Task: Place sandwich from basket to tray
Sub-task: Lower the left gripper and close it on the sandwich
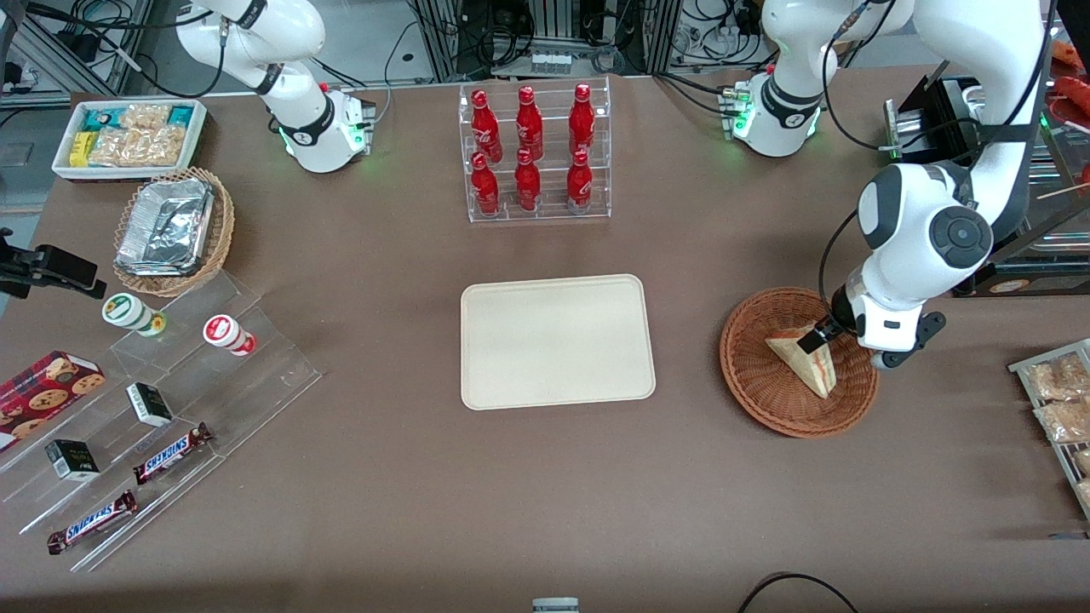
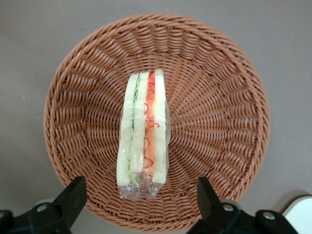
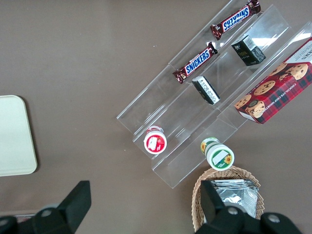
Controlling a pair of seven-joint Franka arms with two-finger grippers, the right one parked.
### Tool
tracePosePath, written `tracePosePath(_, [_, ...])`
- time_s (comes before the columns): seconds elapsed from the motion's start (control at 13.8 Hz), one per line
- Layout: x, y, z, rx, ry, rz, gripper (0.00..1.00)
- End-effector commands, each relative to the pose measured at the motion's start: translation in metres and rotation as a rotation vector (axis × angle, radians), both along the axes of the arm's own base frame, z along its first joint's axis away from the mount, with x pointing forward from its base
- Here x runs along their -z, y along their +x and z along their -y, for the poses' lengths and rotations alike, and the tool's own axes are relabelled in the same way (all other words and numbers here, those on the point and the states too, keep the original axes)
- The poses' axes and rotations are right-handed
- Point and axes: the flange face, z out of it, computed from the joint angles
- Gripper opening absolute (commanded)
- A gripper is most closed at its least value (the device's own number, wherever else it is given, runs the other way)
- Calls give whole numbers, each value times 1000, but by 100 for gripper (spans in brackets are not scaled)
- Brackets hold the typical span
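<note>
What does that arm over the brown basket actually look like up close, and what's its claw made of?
The working arm is glossy white, built of rounded segments with dark grey joint caps and black cables along it. Its base glows green. The gripper, open above the sandwich in the basket, has two blunt black fingers.

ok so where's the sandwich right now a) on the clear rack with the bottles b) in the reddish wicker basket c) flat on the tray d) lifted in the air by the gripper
b: the sandwich lies in the basket, and the open gripper hovers over it with one finger on either side, not closed on it; the tray holds nothing.
</note>
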Motion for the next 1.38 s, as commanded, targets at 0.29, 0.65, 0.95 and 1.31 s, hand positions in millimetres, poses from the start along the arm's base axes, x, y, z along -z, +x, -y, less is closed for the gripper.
tracePosePath(0.29, [34,7,2,-35,-4,-34,100])
tracePosePath(0.65, [57,8,2,-47,-8,-65,100])
tracePosePath(0.95, [61,10,2,-57,-10,-56,0])
tracePosePath(1.31, [46,15,3,-44,-8,-45,0])
